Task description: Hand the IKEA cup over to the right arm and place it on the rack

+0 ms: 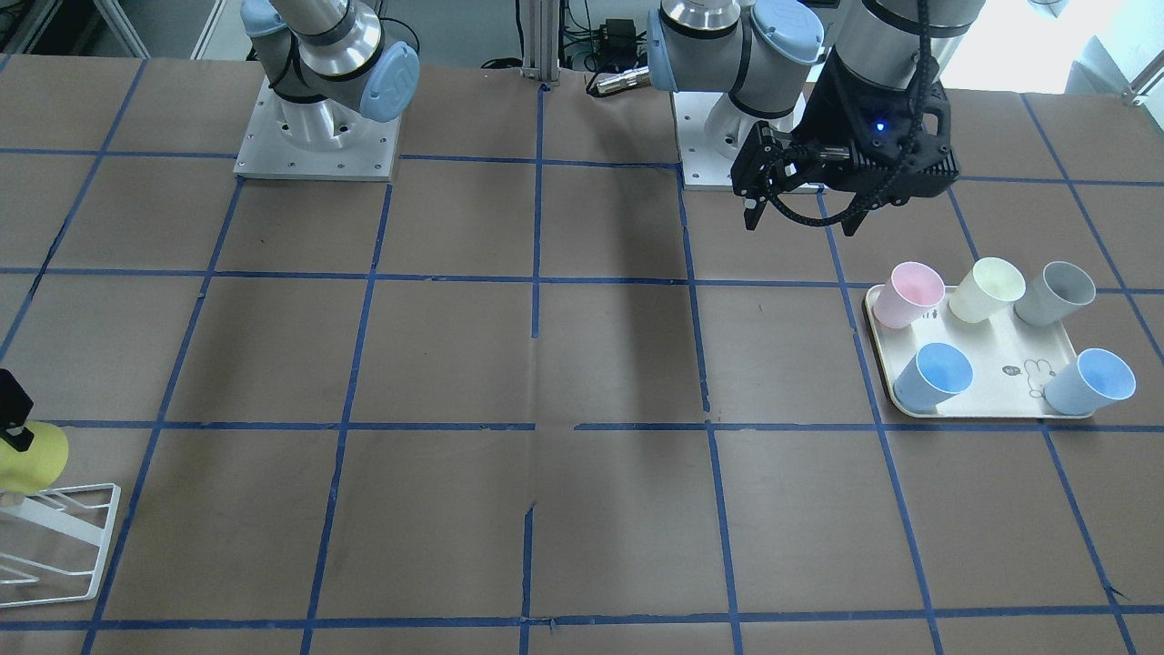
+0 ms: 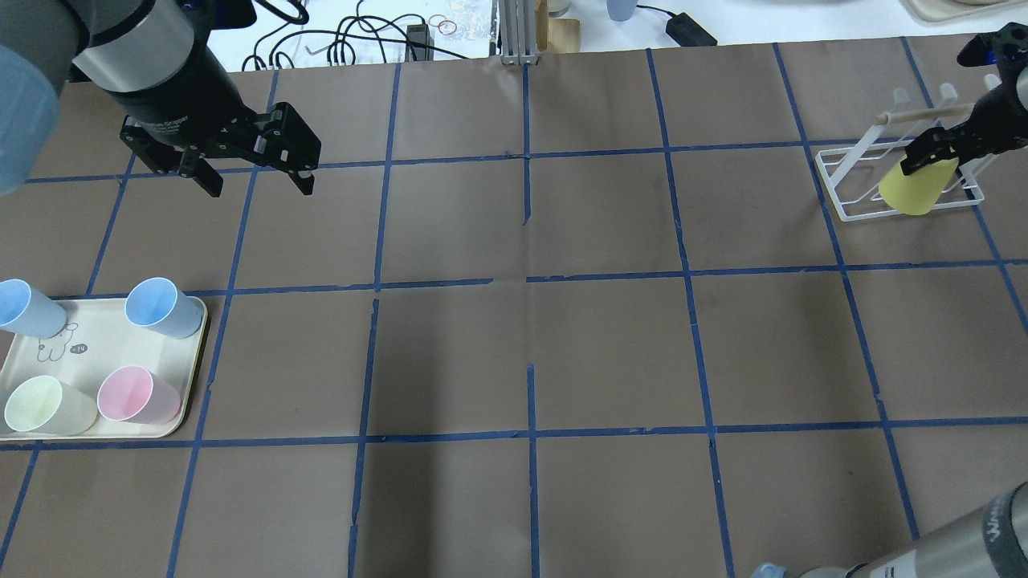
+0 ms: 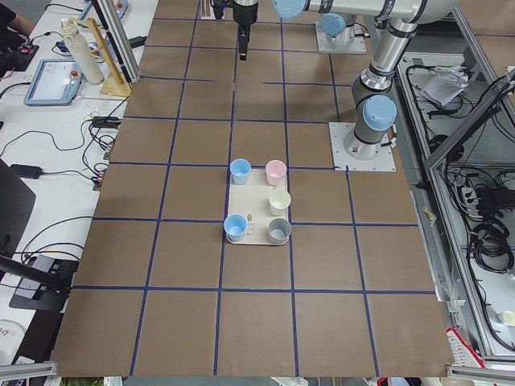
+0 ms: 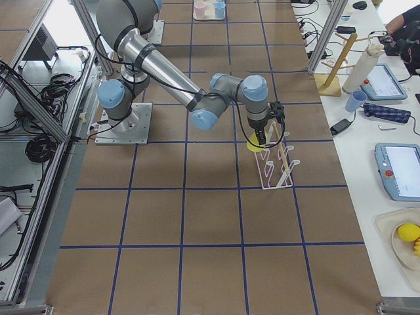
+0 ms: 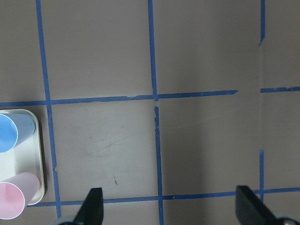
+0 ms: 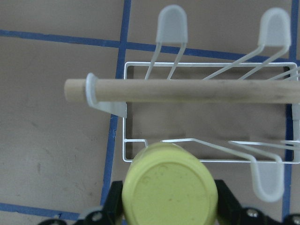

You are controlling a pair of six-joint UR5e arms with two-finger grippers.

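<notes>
The lemon-yellow IKEA cup (image 2: 911,191) is held bottom-up and tilted at the front end of the white wire rack (image 2: 851,189), at the table's far right. My right gripper (image 2: 930,154) is shut on it. In the right wrist view the cup's base (image 6: 168,192) sits between the two fingers, just in front of the rack's wooden bar (image 6: 187,90). It also shows in the front-facing view (image 1: 35,459) over the rack (image 1: 86,537). My left gripper (image 2: 255,185) is open and empty, above the table at the far left.
A cream tray (image 2: 96,337) at the near left holds two blue cups (image 2: 161,307), a pink cup (image 2: 136,395), a pale cream-yellow cup (image 2: 44,407) and a grey cup (image 1: 1055,293). Blue tape lines grid the brown table.
</notes>
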